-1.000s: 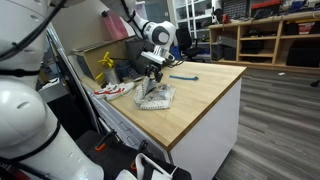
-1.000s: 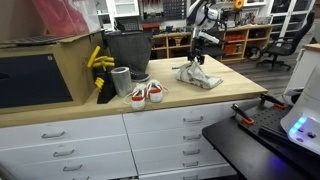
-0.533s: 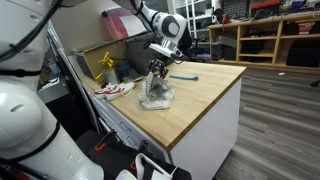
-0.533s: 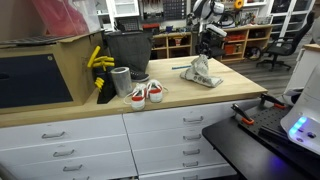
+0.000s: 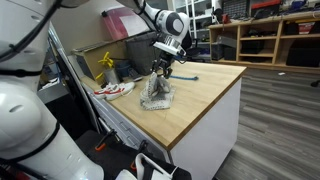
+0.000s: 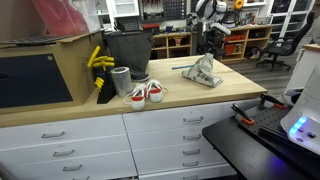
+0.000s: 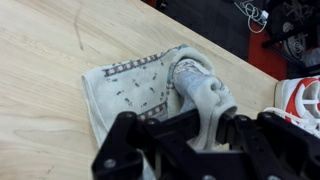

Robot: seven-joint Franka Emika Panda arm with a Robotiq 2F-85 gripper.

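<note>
Now, tool: the tool [image 5: 163, 68] is pinched shut on a gathered peak of the cloth [image 5: 155, 93]. In the wrist view the bunched fabric runs up between its fingers and no gap shows.
Cloth, place: it slants down and away from the tool. Its top is lifted and its lower hem rests on the wooden table [image 5: 205, 105], toward the middle of the top rather than at an edge.
Cloth, direction from tool: below the tool and trailing off to one side. In the wrist view the flat part of the cloth [image 7: 135, 90] spreads away from the tool [image 7: 208, 128] toward the upper left, while the raised ridge climbs back into the grip.
Long axis: a slant from the pinched peak down to the spread hem. In an exterior view the cloth [image 6: 202, 70] drapes down and away from the tool [image 6: 210, 52] like a lopsided tent.
Cloth, look: pale grey-white, soft and crumpled, with a band of small dark marks along one border. It looks limp, not stiff.
Arm: a single arm, poised directly over the cloth.
Around the tool: red-and-white sneakers [image 5: 113, 90] sit off to one side, near the cloth but apart from it. A long thin blue strip [image 5: 183, 77] lies on the table beyond the tool, clear of the cloth. A dark bin [image 6: 127, 48] stands well apart.
</note>
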